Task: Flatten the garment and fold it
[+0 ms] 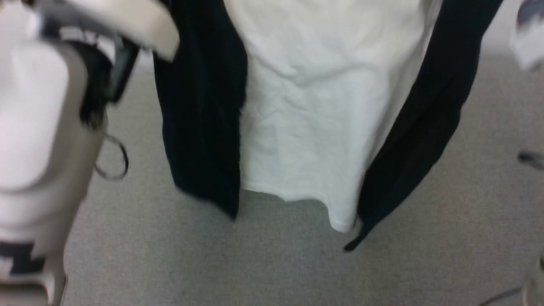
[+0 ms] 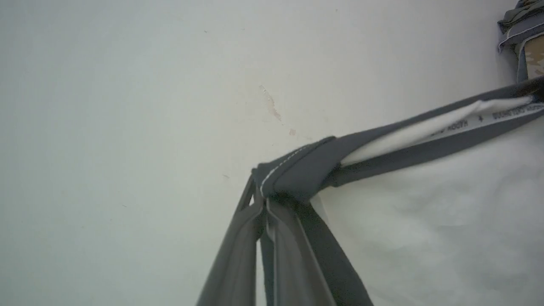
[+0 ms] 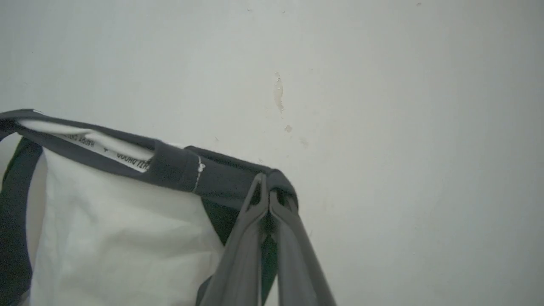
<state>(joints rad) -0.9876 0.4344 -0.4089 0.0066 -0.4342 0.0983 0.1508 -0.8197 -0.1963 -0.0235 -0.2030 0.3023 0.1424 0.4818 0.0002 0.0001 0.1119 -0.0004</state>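
Seemingly clear of the blurred floor (image 1: 212, 263), the shirt (image 1: 314, 127) hung clenched in the left pincer (image 2: 265, 199) and right pincer (image 3: 267, 199); keeping them level and spread would lay it flat.

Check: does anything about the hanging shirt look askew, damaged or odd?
The garment hangs crooked: its white hem dips lower toward the robot's right, where a black sleeve reaches below it. The wall has a chipped patch.

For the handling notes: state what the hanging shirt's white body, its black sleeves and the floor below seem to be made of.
White body of the shirt: soft matte knit, likely cotton jersey; it drapes and shows fine creases. Its black sleeves: similar matte cloth, hanging limp; weave too blurred to tell. The floor: grey, finely speckled, glossless, probably low-pile carpet.
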